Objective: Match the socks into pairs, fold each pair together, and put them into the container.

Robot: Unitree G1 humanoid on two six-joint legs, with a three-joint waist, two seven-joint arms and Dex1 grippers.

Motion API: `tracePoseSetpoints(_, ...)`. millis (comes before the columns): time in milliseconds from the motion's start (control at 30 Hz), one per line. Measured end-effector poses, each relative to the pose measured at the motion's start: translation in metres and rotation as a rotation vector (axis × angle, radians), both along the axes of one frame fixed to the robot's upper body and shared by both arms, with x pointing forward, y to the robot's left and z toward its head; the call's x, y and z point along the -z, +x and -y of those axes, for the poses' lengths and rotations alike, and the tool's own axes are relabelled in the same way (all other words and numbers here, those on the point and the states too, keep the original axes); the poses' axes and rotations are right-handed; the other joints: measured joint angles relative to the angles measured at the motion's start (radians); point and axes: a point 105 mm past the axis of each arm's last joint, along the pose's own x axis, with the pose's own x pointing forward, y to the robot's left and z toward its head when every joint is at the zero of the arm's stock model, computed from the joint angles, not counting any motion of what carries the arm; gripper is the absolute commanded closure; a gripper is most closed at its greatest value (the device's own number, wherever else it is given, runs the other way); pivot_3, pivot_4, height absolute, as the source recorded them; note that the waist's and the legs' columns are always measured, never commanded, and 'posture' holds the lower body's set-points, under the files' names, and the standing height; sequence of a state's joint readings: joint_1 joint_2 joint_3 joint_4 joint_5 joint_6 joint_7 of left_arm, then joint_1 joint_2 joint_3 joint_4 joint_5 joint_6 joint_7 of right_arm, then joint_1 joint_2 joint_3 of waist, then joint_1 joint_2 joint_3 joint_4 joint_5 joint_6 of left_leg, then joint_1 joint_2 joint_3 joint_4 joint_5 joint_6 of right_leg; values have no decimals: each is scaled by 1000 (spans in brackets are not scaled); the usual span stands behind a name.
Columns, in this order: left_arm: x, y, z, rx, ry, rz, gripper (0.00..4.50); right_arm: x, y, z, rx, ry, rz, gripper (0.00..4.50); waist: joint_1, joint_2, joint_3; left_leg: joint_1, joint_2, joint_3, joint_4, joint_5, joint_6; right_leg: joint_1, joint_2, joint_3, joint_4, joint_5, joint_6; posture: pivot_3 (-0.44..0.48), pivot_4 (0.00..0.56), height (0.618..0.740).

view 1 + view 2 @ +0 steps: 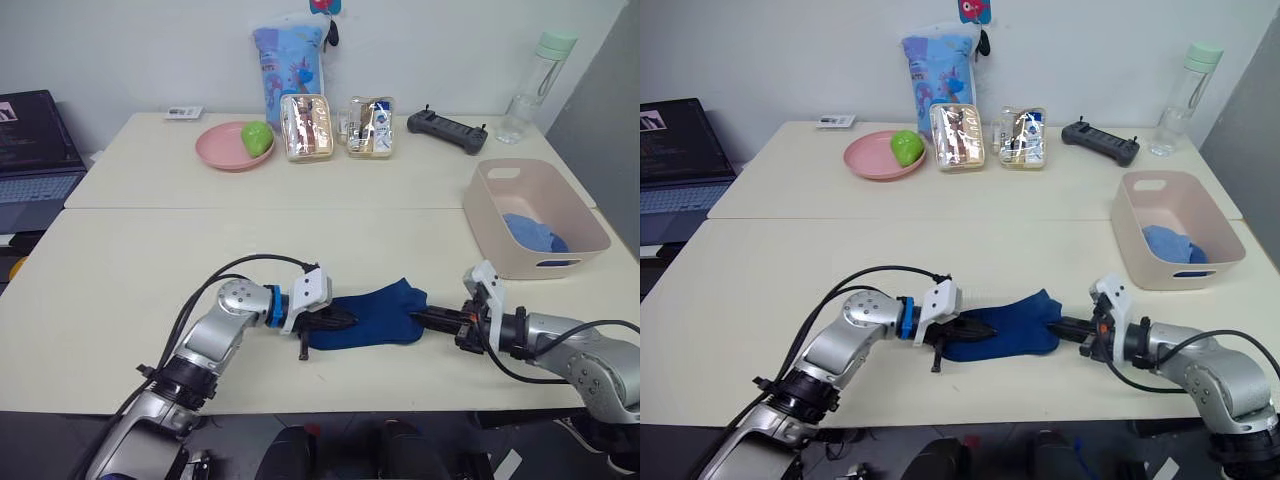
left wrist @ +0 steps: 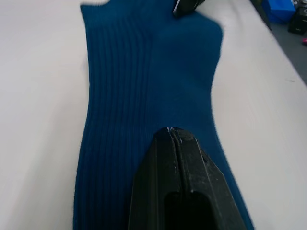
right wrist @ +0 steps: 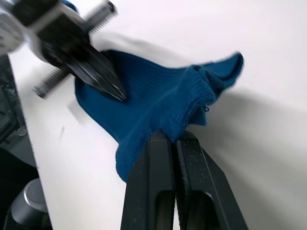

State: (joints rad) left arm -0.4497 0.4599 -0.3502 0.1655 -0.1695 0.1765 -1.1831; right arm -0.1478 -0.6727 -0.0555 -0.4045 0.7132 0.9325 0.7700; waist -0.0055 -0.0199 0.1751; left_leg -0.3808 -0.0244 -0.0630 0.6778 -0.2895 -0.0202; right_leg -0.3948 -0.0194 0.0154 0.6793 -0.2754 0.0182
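From the head, a dark blue sock lies flat on the surface, left of the pink container. Left wrist: left claw pressed closed on it. Right wrist: right claw pinching its edge

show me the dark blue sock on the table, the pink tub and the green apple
dark blue sock [image 1: 375,315], left eye view, middle of its flat body
pink tub [image 1: 490,215], left eye view, near-left wall below the rim
green apple [image 1: 257,137], left eye view, centre of the fruit
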Motion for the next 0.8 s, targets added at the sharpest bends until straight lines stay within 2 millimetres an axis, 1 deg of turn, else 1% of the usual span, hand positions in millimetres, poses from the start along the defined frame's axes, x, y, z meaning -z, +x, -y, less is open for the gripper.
tracePoseSetpoints(100, 1, 4, 5, -4, 4, 14, 4500, -9, -2, -8, -43, 21, 10, 4471, 2, 0, 0, 0, 0, 0, 0, 0, 0, 0, 0, 0, 0, 0, 0, 0, 150, 740)
tracePoseSetpoints(233, 3, 2, 12, -2, -16, -10, 4500, -15, -4, -22, -83, 61, 11, 4471, 1, 0, 0, 0, 0, 0, 0, 0, 0, 0, 0, 0, 0, 0, 0, 0, 150, 740)
tracePoseSetpoints(367, 4, 1, 11, -3, -4, -12, 4500, -20, -6, -41, -128, 111, 5, 4471, 0, 0, 0, 0, 0, -1, 0, 0, 0, 0, 0, 0, 0, 0, 0, 0, 150, 740)
tracePoseSetpoints(500, 5, -2, 8, -7, 4, -17, 4500, -19, -8, -58, -169, 128, 0, 4471, 0, 0, 0, 0, 0, -1, 0, 0, 0, 0, 0, -1, 0, 0, 0, 0, 150, 740)
tracePoseSetpoints(600, 4, -2, 5, -16, 2, -25, 4500, -11, -9, -69, -203, 116, -19, 4471, -2, 0, 0, 0, 0, -1, 0, 0, 0, 0, 0, 0, 0, 0, 0, 0, 150, 740)
tracePoseSetpoints(667, 4, -5, -2, -31, 5, -44, 4500, -4, -6, -76, -221, 98, -21, 4471, -7, 0, 0, 1, 0, -1, 0, 0, 0, 0, 0, 0, 0, 0, 0, 0, 150, 740)
tracePoseSetpoints(733, 1, -10, -25, -60, 29, -81, 4500, 10, -6, -84, -255, 64, -41, 4471, -21, 0, 0, 1, 1, -2, -1, 0, 0, -1, 0, -1, 1, 0, 0, 0, 150, 740)
tracePoseSetpoints(800, -4, -12, -46, -101, 56, -101, 4500, 19, -4, -87, -263, 50, -55, 4471, -25, 0, 0, 0, 1, -2, -1, 0, 0, -2, 0, -1, 1, 0, -1, 0, 150, 740)
